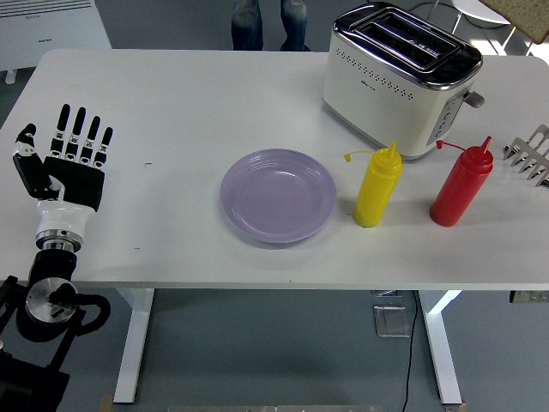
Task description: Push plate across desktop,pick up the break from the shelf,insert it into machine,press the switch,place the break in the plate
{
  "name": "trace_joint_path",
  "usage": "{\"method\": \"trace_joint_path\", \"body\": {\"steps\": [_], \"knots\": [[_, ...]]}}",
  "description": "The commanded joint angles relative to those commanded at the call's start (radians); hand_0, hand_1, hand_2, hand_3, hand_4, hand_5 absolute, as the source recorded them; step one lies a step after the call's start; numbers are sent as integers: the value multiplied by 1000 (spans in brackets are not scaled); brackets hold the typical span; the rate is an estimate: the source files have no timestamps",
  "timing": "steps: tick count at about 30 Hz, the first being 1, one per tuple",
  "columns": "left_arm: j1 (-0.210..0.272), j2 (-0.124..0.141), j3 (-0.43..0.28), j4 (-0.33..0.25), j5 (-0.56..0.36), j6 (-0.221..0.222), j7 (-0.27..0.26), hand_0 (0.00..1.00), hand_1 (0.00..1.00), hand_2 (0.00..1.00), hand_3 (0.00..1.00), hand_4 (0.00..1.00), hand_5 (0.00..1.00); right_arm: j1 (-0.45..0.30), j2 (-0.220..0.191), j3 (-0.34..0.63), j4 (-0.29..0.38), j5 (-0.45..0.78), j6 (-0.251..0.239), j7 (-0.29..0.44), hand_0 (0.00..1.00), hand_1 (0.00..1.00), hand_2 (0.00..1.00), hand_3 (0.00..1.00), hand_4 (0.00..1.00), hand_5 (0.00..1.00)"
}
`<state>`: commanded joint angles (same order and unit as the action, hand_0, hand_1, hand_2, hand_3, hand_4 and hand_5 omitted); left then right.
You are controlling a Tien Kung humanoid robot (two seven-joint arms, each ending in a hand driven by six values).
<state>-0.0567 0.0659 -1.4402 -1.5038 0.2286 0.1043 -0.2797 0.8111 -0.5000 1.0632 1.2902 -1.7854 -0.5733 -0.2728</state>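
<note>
Now, left hand: the black five-fingered left hand (67, 165) sits over the table's left edge, palm flat, fingers straight and spread, grasping nothing; its white wrist and black arm run down off the lower left corner.
Right hand: not to be seen anywhere from where the camera looks.
Plate: the round lilac plate (278, 195) lies flat near the middle of the white table (197, 103), well apart from the left hand, with nothing on it.
Bread: a tan slice of bread (523, 15) shows only as a corner at the top right edge, up above the table; what holds it is cut off, so I cannot tell.
Rack: the grey wire toast rack (531, 152) pokes in at the right edge, its prongs bare.
Toaster: the cream and chrome two-slot toaster (400, 75) stands at the far right part of the table, both slots open to the top, its lever on the end facing right.
Bottles: a yellow squeeze bottle (377, 186) stands upright just in front of the toaster, between the plate and a red squeeze bottle (461, 183), which is upright too, near the rack.
Person: a pair of legs in blue jeans (268, 23) stands beyond the far edge.
</note>
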Motion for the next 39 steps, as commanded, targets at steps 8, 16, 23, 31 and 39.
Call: {"method": "trace_joint_path", "body": {"steps": [8, 16, 23, 31, 39], "knots": [[52, -10, -103, -9, -4, -12, 2, 885, 889, 878, 777, 548, 998, 117, 75, -84, -112, 84, -9, 2, 331, 348, 404, 499, 386, 2], [65, -12, -152, -14, 1, -12, 1, 884, 889, 877, 776, 549, 998, 205, 155, -149, -210, 136, 0, -2, 325, 344, 402, 498, 378, 2], [57, -13, -139, -13, 4, -12, 3, 884, 889, 877, 776, 551, 998, 276, 219, -193, -283, 136, 16, -56, 324, 340, 398, 498, 373, 2], [51, -12, -129, -14, 7, -10, 2, 884, 888, 877, 776, 551, 998, 344, 299, -239, -398, 144, 12, -77, 322, 339, 397, 497, 370, 2], [47, -14, -128, -13, 9, -10, 0, 885, 889, 877, 777, 551, 998, 361, 340, -263, -495, 138, -6, -78, 321, 337, 395, 496, 367, 2]]}}
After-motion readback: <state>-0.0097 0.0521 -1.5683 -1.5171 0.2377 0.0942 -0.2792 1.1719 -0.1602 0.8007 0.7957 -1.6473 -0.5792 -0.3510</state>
